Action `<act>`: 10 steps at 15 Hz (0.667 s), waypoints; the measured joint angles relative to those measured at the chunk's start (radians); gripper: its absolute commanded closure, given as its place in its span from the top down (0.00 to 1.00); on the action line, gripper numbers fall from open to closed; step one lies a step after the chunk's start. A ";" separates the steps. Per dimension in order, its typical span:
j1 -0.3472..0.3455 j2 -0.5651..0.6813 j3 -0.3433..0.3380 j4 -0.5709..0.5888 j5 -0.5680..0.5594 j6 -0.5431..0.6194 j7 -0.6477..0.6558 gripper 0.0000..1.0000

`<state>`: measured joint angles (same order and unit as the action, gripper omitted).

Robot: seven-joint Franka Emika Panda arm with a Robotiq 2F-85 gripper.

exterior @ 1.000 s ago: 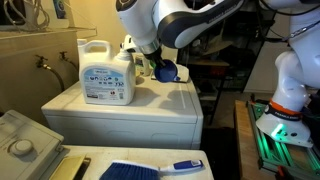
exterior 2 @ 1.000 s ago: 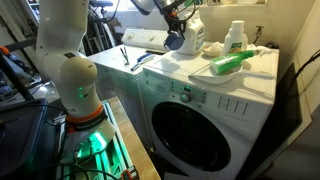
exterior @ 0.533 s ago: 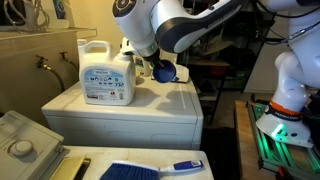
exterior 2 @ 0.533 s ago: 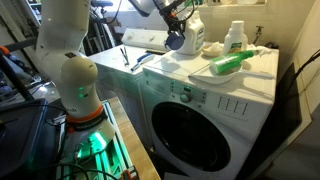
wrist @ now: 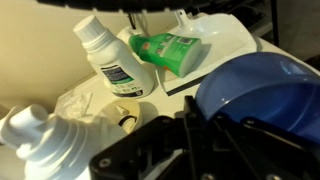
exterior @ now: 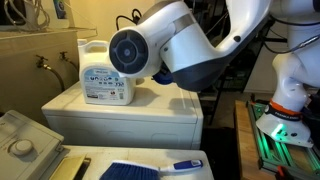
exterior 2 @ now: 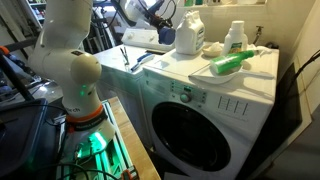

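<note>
An exterior view is looking closely across the washer (exterior: 120,120) top, detergent jug (exterior: 105,78) at nine o'clock; an exterior view farther back is facing its door (exterior 2: 195,125), sharing that jug. My wrist camera is peering over the blue cup (wrist: 265,95).

Arm (exterior: 185,50) reaches across w/ elbow bent; hand (wrist: 195,135) blurred, grip unclear

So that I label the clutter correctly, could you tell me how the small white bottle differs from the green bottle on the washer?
The small white bottle stands upright, while the green bottle lies on its side. The small white bottle stands on the washer top beside the white tray, whereas the green bottle rests on that tray. The small white bottle has a pale body; the green bottle has a green one. Both are plastic bottles atop the washer.
</note>
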<state>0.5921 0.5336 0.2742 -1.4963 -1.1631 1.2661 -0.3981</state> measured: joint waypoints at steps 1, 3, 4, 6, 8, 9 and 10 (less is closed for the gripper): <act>0.018 0.012 0.001 -0.006 -0.048 -0.002 0.000 0.02; 0.041 0.030 0.001 -0.028 -0.142 -0.002 0.000 0.02; 0.047 0.038 0.001 -0.039 -0.181 -0.001 0.003 0.02; 0.052 0.051 0.001 -0.061 -0.235 0.001 0.014 0.02; 0.052 0.064 0.001 -0.074 -0.254 0.001 0.039 0.02; 0.051 0.068 0.001 -0.082 -0.261 0.001 0.049 0.02; 0.051 0.074 0.000 -0.088 -0.266 0.001 0.058 0.02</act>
<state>0.6430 0.6072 0.2744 -1.5846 -1.4288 1.2673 -0.3399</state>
